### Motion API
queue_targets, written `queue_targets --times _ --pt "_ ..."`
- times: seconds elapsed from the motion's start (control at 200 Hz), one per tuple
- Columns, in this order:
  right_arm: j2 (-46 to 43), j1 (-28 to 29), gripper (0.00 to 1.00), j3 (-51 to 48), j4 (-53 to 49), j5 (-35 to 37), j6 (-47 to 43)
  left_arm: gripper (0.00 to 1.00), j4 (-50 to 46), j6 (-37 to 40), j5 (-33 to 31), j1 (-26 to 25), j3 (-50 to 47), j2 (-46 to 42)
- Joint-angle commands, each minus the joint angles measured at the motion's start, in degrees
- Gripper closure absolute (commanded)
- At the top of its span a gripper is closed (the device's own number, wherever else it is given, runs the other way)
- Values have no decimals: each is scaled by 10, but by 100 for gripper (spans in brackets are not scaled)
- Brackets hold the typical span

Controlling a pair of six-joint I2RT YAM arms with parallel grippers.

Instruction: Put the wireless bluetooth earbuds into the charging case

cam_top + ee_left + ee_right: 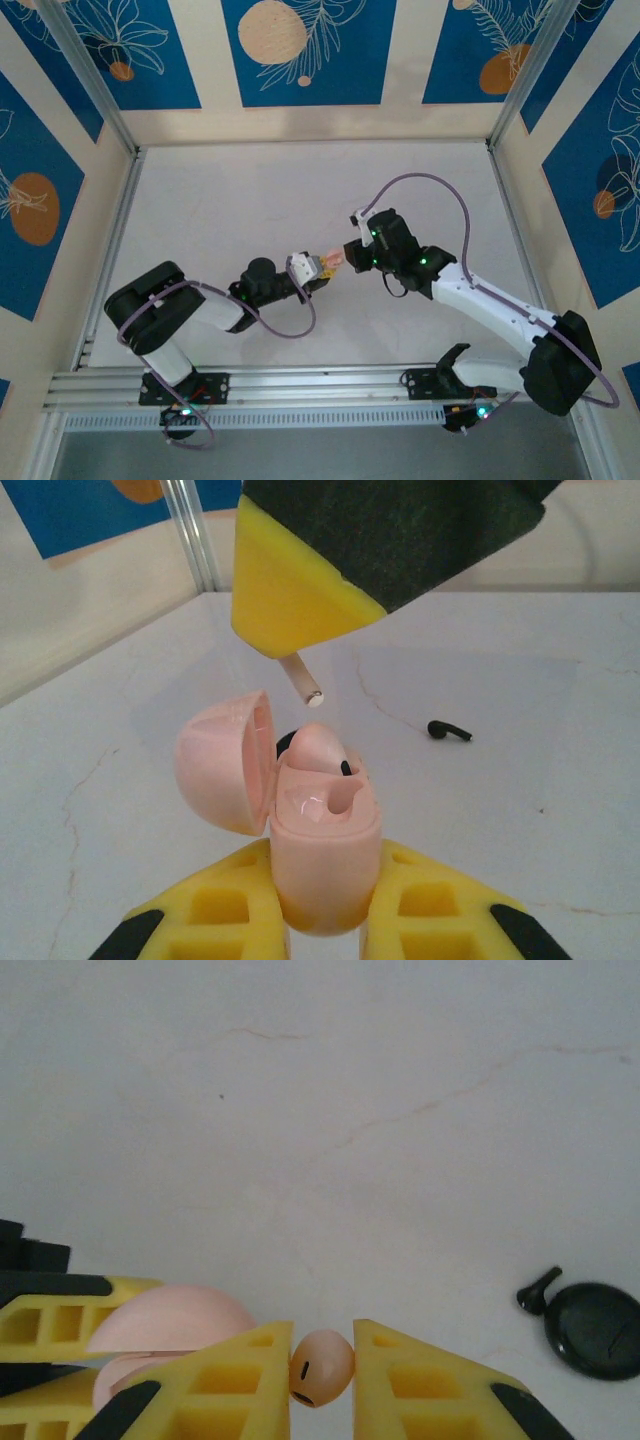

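- Where is the pink charging case (325, 875)?
- The left claw (322, 920) pinches it tight. The case stands up, and its lid (225, 765) is swung open to the side.
- And the right claw (321, 1360)?
- It pinches a pink earbud (321, 1368) between its yellow fingers (240, 1380). The bud hangs just above the open case. Its stem (305, 683) points down at the case and does not touch it.
- Is anything in the case?
- The far hole (312, 748) looks full of something pink and round. It may be the other bud, but that is hard to tell. The near hole (335, 800) looks empty.
- So what is left?
- The pink bud has to go down into the empty hole. A little black earbud (449, 730) lies on the table (540, 840), well apart from the case, next to a black round disc (595, 1330). No claw holds that one.
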Motion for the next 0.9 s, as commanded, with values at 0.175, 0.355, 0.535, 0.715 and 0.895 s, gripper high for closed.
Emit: queue_targets --times 0.175,0.355,0.535,0.715,0.895 --pt "-28 42 82 -16 51 7 -72 85 37 -17 23 5 12 5" --pt "-27 57 82 -16 51 14 -87 85 40 -20 21 6 11 3" --pt "-26 63 82 -15 36 37 -93 85 45 -24 16 5 10 0" --pt "-18 73 82 -10 24 67 -105 85 62 -32 15 6 8 0" --pt "-17 81 82 -10 28 67 -110 85 70 -37 12 6 9 1"
